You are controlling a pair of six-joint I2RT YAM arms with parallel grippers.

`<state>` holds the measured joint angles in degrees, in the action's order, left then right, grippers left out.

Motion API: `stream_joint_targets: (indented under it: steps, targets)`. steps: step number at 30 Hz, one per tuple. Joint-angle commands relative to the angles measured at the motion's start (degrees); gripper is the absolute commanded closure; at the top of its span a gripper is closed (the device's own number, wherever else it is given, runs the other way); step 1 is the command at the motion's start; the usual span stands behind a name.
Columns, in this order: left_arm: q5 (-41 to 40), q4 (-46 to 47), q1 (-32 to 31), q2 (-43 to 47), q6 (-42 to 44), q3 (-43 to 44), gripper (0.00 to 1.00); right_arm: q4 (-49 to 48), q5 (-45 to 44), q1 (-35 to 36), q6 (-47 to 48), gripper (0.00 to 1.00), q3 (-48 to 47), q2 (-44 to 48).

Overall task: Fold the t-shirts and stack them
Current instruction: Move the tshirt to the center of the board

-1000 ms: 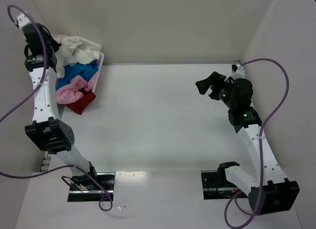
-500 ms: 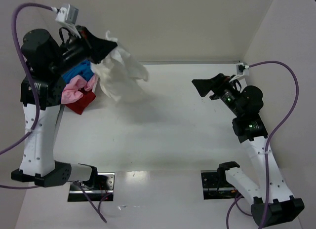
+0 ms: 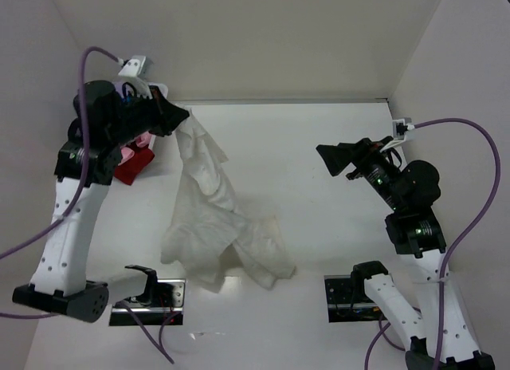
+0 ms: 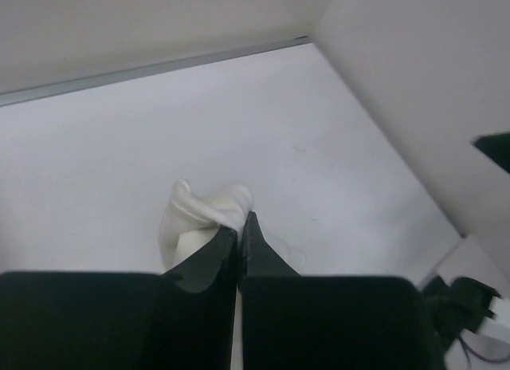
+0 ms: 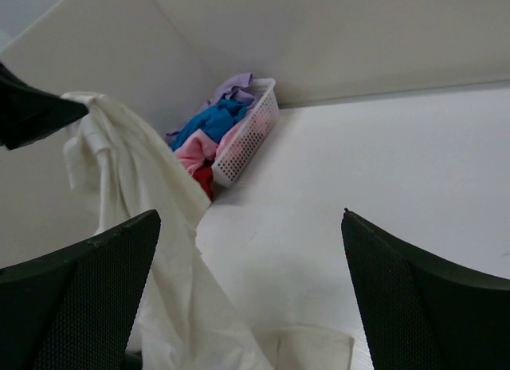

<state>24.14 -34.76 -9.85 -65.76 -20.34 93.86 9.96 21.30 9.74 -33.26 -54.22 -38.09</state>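
Note:
My left gripper point(image 3: 182, 115) is shut on the cream-white t-shirt point(image 3: 215, 218), which hangs from it and pools on the table near the front middle. In the left wrist view the jaws point(image 4: 239, 226) pinch a bunch of the white cloth point(image 4: 203, 206). My right gripper point(image 3: 328, 156) is open and empty, raised at the right, facing the shirt point(image 5: 151, 250). The lilac point(image 5: 233, 87), bright blue point(image 5: 209, 121), pale pink point(image 5: 191, 151) and red point(image 5: 205, 179) t-shirts lie in the white basket point(image 5: 251, 131). In the top view only bits of them show behind my left arm.
The white basket point(image 3: 159, 89) stands at the table's back left corner against the wall. White walls close the table on the left, back and right. The arm bases point(image 3: 147, 294) sit at the near edge.
My left arm has swung right and down with the cream-white t-shirt; the shirt now drapes onto the table. My right gripper has shifted slightly nearer.

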Motion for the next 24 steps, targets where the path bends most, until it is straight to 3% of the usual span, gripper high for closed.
stream_joint_targets:
  steps: [1,7,12,16,20,24]
  targets:
    - [-10.57,4.52,0.27,-4.98,6.09,0.35,0.99,2.87,-1.60,0.55,2.75,0.00,0.25,0.03]
    - [-17.01,12.07,-0.26,-11.05,11.55,2.29,1.00,2.27,-3.19,0.55,4.60,0.00,0.25,-2.34]
    - [-15.45,23.24,-3.59,-13.07,11.64,0.00,1.00,0.94,-4.51,0.55,5.22,0.00,0.25,-5.59]
    - [-16.57,22.63,-13.05,-17.21,14.09,1.76,1.00,0.24,-5.38,0.55,5.22,0.00,0.25,-6.30]
    - [-27.20,22.11,-25.70,-17.21,17.34,0.54,0.97,-0.90,-6.89,0.55,4.69,0.00,1.39,-5.68]
    - [-29.68,21.40,-28.03,-17.21,13.58,1.76,0.97,-2.13,-5.31,0.55,4.69,0.00,1.39,-6.21]
